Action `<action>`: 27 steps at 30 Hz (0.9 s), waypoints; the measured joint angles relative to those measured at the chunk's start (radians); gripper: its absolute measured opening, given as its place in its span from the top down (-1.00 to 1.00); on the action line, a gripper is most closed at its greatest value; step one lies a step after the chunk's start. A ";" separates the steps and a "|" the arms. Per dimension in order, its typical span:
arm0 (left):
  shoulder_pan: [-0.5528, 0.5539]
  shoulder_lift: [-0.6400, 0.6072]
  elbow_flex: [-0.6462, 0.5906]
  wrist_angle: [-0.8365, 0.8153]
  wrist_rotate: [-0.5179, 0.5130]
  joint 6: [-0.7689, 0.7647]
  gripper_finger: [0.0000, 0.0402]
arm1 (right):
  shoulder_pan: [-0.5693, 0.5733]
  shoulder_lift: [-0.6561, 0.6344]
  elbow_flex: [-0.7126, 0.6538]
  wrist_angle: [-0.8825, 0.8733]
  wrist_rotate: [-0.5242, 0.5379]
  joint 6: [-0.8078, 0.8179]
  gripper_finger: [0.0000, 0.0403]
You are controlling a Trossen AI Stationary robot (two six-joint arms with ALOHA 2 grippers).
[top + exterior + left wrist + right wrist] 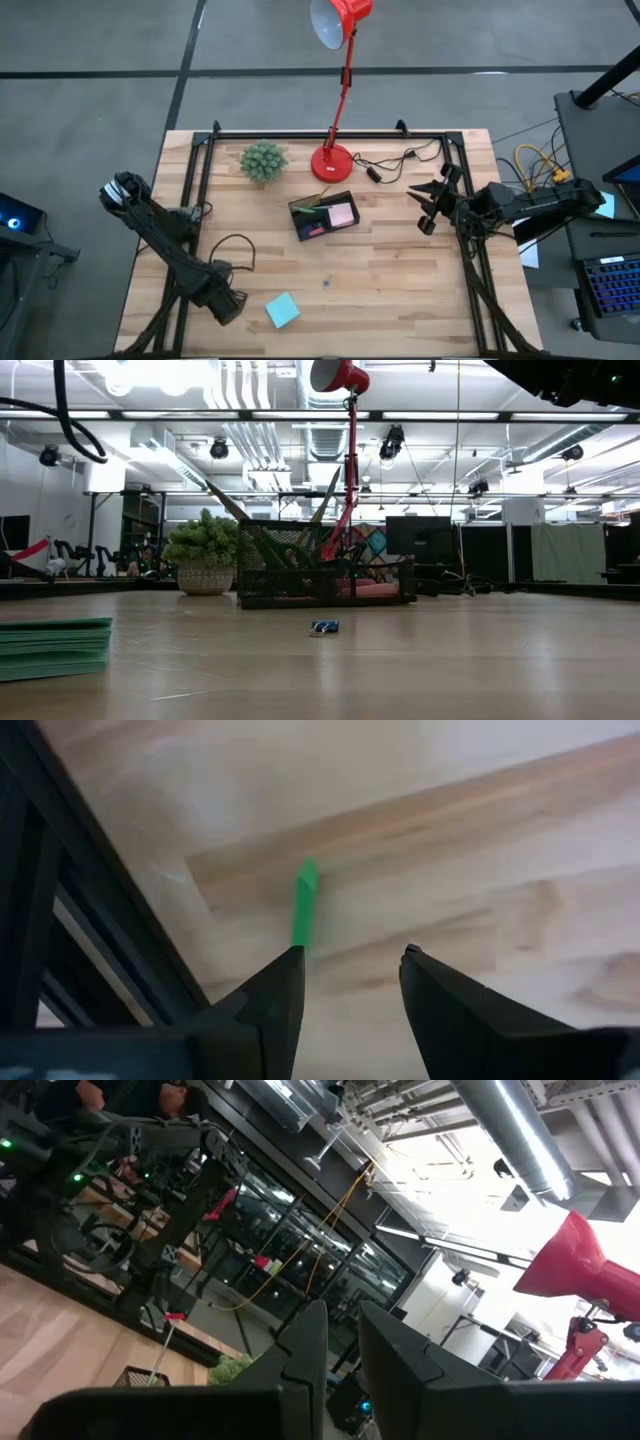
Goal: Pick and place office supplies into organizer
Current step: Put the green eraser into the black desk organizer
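L gripper (228, 303) hangs low at near-left of the tabletop (400, 270), fingers (262, 1010) parted w/ nothing between, just left of a blue-green sticky pad (282, 310). R gripper (428, 205) held up at far right, jaws narrow, nothing held. Organizer (322, 215) sits mid-tabletop, just near the red lamp (333, 160) & right of the plant (264, 161), w/ a pink pad (343, 214) inside. Small blue item (324, 627) lies near of the organizer, apart from it.

Left gripper (350, 970) fingers apart, empty; thin green pen-like item just beyond
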 joint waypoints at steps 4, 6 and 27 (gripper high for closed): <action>-0.010 0.006 -0.034 0.005 0.002 -0.003 0.25 | 0.000 0.000 0.000 0.000 0.000 0.000 0.74; -0.013 0.006 -0.053 0.008 0.006 -0.004 0.25 | 0.000 0.000 0.000 0.000 0.000 0.000 0.74; -0.021 0.000 -0.203 0.220 0.039 0.064 0.28 | 0.000 0.000 0.000 0.000 0.000 0.000 0.74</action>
